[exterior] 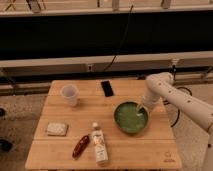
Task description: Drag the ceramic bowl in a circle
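Note:
The ceramic bowl point(130, 118) is round, shallow and glossy green with pale streaks inside. It sits on the right half of the wooden table point(60, 152). My white arm comes in from the right, and the gripper point(140, 107) reaches down to the bowl's upper right rim, its tip inside the bowl or on the rim.
A translucent white plastic cup point(69, 94) stands at the back left. A black phone point(107, 88) lies at the back middle. A pale sponge point(56, 129), a dark red packet point(80, 146) and a lying bottle point(99, 145) are at the front left. A black cable hangs behind.

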`<state>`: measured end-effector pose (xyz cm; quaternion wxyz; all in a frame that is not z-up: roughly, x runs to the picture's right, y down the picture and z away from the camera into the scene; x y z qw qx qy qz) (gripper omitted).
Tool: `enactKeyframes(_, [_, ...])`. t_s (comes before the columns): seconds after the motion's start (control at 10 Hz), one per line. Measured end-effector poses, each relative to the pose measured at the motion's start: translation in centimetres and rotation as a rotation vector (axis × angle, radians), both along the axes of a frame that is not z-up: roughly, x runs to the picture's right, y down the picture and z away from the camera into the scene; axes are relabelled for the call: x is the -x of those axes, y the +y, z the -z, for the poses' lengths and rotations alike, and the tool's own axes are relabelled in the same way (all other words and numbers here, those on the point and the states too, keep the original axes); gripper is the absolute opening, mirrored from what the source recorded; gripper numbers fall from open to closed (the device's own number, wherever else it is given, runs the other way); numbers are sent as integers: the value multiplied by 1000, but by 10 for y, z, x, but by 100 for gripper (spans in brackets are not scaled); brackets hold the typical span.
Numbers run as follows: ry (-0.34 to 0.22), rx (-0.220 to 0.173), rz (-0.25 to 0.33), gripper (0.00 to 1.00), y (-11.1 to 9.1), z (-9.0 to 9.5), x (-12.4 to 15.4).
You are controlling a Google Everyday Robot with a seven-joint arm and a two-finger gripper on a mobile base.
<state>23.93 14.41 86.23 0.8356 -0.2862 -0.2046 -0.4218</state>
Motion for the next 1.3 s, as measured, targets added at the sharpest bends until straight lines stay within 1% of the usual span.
enactKeyframes(0.1, [2, 1, -1, 17, 3, 3, 1])
enactKeyframes(0.3, [4, -5, 4, 3, 2, 3, 0])
enactKeyframes(0.5, [-2, -13, 21, 1, -3, -1, 6])
enactKeyframes(0.6, [-7, -11, 55, 1, -2, 2, 8])
enactKeyframes(0.7, [-26, -9, 97, 1, 1, 8, 21])
enactKeyframes(0.8, [-31, -12, 105, 1, 4, 12, 31])
enactKeyframes(1.1, [-34, -15, 140, 1, 10, 20, 36])
enactKeyframes(1.3, [-56, -15, 179, 1, 8, 20, 58])
